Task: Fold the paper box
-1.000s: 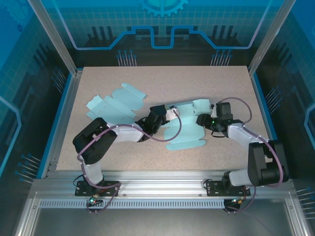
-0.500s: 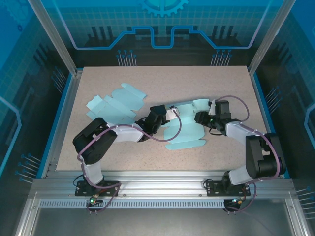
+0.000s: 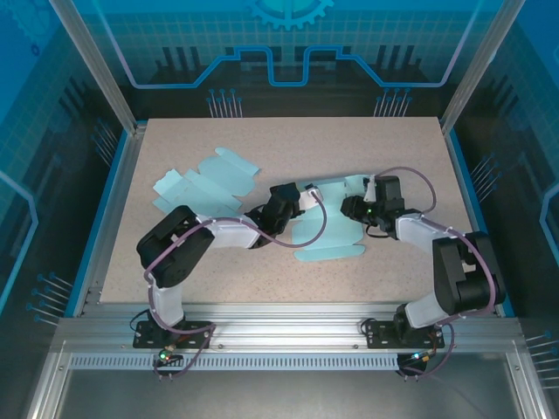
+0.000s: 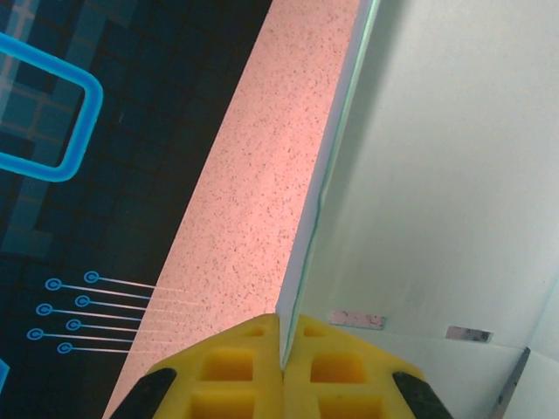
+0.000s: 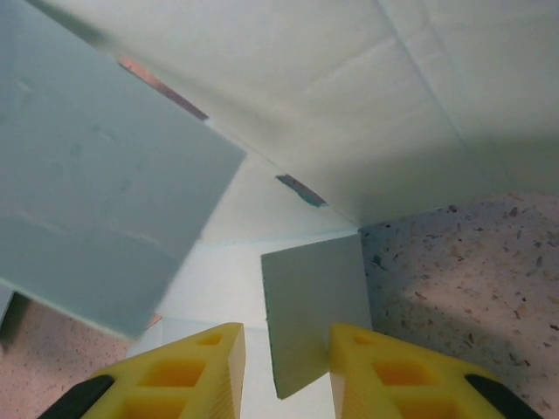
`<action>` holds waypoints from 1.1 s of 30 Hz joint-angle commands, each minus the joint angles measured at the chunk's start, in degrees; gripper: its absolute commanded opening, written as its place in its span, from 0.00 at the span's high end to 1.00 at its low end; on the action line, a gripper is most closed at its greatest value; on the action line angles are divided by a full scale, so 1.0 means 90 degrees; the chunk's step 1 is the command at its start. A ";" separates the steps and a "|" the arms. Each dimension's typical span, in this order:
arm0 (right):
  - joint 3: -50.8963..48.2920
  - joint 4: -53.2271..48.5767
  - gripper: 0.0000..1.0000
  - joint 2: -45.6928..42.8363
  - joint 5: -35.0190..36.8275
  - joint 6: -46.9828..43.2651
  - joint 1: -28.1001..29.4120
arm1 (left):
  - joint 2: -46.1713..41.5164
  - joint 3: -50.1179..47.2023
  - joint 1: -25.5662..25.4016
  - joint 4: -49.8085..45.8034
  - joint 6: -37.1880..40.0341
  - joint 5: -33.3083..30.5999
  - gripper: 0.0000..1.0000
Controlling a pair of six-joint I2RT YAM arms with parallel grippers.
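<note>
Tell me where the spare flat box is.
Top view: the flat box lies left of centre on the table, behind the left arm, left of the half-folded box.

**A speckled table inside a blue-lit enclosure**

The beige speckled tabletop (image 3: 288, 140) fills the middle, edged with blue trim (image 3: 103, 218) at nine o'clock and again at three. Slanted aluminium posts (image 3: 96, 65) rise at about ten and two o'clock. At twelve, the dark back wall (image 3: 175, 44) glows with bright blue circuit lines and a gear emblem (image 3: 288, 10). Similar glowing side panels (image 3: 35, 175) stand at either flank. At six o'clock a ribbed aluminium rail (image 3: 288, 319) runs along the near edge, with a grey metal shelf (image 3: 279, 393) below it. The light is even and cool.
</note>
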 commanded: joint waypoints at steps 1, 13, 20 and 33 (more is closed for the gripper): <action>0.0153 0.0105 0.67 0.0162 -0.0003 0.0104 0.0082 | 0.0087 0.0077 -0.0032 0.0316 0.0115 -0.0109 1.00; -0.0470 -0.0728 0.48 -0.1284 -0.0028 -0.0096 -0.0282 | 0.0571 -0.0492 -0.0032 0.2254 0.1940 -0.0391 1.00; -0.0310 -0.1564 0.40 -0.2408 -0.0197 -0.0424 -0.1032 | 0.0653 -0.0641 -0.0034 0.3036 0.2549 -0.0210 1.00; 0.1429 -0.1500 0.53 0.0061 -0.1642 -0.0173 -0.2695 | 0.0878 -0.0745 -0.0032 0.3695 0.2947 -0.0184 1.00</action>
